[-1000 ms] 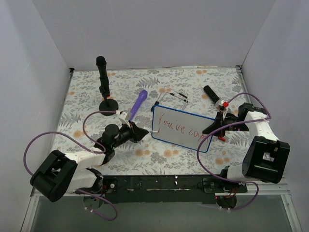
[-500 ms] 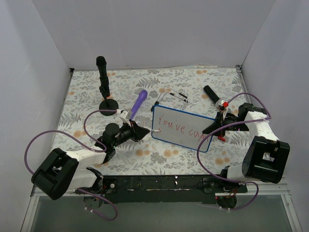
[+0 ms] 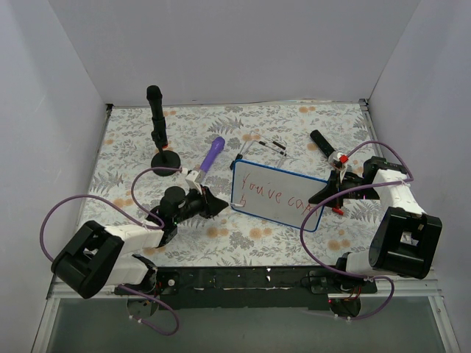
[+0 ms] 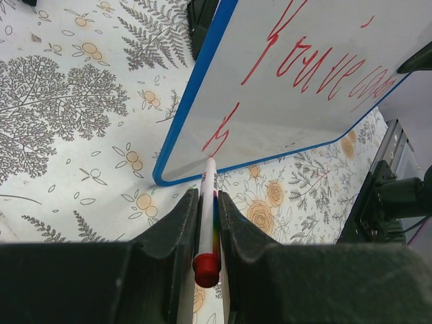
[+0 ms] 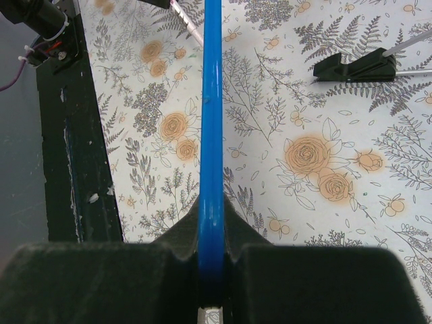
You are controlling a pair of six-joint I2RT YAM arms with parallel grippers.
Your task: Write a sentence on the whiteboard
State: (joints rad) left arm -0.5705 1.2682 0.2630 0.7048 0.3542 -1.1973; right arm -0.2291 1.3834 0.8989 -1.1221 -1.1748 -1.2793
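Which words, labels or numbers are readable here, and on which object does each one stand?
"You've ca": red script on the whiteboard; the later letters are unclear.
Second line: one red stroke at the tip of the marker, not readable yet.
No other text is visible.

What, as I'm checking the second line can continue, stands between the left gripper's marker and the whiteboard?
Nothing visible does. The marker in the left gripper has its tip at the whiteboard, by the red stroke under the sentence. The board beside it is bare. The right gripper clamps the rim at the opposite end.
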